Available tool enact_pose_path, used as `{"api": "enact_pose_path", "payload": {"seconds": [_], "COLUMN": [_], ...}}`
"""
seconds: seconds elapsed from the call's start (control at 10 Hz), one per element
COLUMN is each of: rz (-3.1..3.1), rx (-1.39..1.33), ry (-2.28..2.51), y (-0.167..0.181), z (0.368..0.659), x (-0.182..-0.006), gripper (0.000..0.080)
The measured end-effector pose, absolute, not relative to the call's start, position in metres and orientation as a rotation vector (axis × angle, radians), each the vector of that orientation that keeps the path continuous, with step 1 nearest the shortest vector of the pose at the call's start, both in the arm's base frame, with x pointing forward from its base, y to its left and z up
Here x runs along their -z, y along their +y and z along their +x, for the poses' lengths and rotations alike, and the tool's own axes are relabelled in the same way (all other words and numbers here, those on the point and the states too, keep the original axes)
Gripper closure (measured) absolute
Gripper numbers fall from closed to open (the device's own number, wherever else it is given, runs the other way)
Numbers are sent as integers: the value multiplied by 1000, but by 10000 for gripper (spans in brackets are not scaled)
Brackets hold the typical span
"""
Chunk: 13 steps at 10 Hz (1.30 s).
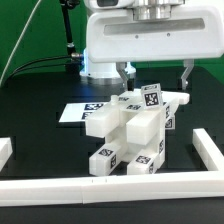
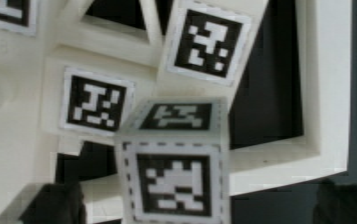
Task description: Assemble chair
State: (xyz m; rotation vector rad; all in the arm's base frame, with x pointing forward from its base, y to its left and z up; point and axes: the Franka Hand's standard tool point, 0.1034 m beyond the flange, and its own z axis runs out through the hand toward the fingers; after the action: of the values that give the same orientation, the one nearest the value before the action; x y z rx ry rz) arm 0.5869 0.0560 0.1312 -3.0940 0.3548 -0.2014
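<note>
One chair (image 1: 128,130), partly built of tagged white blocks, stands inside the border rail (image 1: 100,186), near its front run. I read the gripper (image 1: 155,84) spread wide above, inside that rail too, pinching nothing visible.

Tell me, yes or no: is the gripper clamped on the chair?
No, the gripper stands wide open above the chair, its fingers far apart and pinching nothing.
</note>
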Motion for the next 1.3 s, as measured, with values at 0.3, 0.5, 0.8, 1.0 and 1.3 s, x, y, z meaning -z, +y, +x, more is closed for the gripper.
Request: {"api": "enact_pose_path", "payload": {"seconds": [0.3, 0.5, 0.8, 1.0, 1.3], "rz": [-3111, -3111, -3112, -3112, -3101], "rx": [204, 184, 184, 184, 183], "ry": [367, 381, 382, 382, 440], "y": [55, 56, 56, 56, 56], "z": [585, 582, 582, 582, 582], "x": [-116, -114, -114, -114, -113], "gripper": [151, 151, 409, 534, 534]}}
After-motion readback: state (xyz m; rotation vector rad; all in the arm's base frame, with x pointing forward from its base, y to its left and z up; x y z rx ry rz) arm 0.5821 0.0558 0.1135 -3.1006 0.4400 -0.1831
